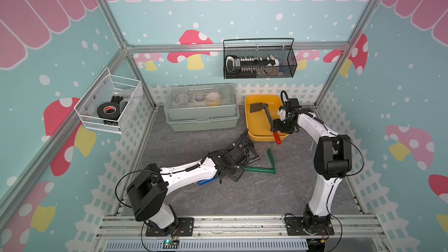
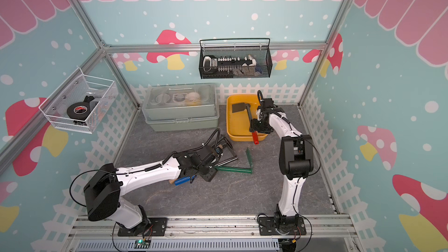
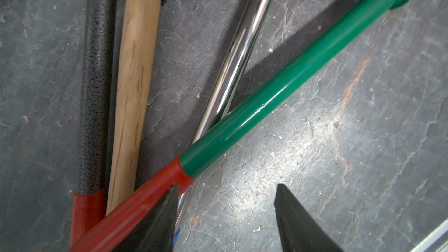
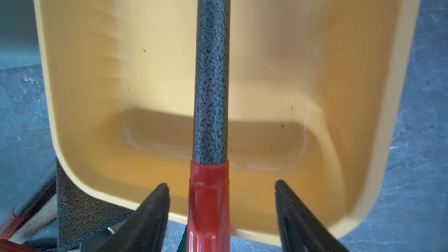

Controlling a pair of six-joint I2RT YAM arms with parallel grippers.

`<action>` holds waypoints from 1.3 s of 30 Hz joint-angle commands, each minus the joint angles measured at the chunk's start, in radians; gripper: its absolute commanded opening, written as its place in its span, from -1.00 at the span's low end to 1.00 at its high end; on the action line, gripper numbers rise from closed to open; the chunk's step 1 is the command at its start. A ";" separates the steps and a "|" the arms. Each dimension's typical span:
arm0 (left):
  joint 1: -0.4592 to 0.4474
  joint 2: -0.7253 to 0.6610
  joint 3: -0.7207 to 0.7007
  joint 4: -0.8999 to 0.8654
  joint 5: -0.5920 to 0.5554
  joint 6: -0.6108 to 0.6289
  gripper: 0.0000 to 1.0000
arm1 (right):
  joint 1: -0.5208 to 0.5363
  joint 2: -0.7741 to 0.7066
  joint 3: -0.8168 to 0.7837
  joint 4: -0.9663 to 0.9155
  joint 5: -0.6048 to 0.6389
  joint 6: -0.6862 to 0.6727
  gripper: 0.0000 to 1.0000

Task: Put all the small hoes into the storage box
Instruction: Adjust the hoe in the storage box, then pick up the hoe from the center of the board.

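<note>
You see the left hand (image 3: pixel 226 187) low over loose tools (image 3: pixel 135 69) on the desk (image 1: pixel 218 190), open and gripping nothing. Right of it, the hoe (image 1: pixel 267 114) lies with its blade in the yellow box (image 1: pixel 258 127), red grip overhanging the near rim. The right hand (image 4: pixel 221 184) stands wide around that grip, not touching.

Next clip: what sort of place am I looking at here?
Probably a staged robot test booth dressed as a garden shed: an aluminium frame carrying mushroom-and-fence wall prints, two robot arms bolted to a front rail, and a small hoe resting in a yellow tray.
</note>
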 commanded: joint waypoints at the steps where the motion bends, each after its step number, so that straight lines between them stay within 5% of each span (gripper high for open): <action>1: -0.002 0.006 0.030 -0.017 -0.034 0.093 0.26 | 0.001 -0.127 -0.066 0.023 -0.016 0.012 0.50; 21: -0.014 0.223 0.192 0.005 0.054 0.217 0.13 | 0.009 -0.609 -0.578 0.129 -0.077 0.137 0.60; 39: -0.061 0.299 0.216 0.009 0.087 0.188 -0.02 | 0.008 -0.663 -0.620 0.101 -0.053 0.138 0.60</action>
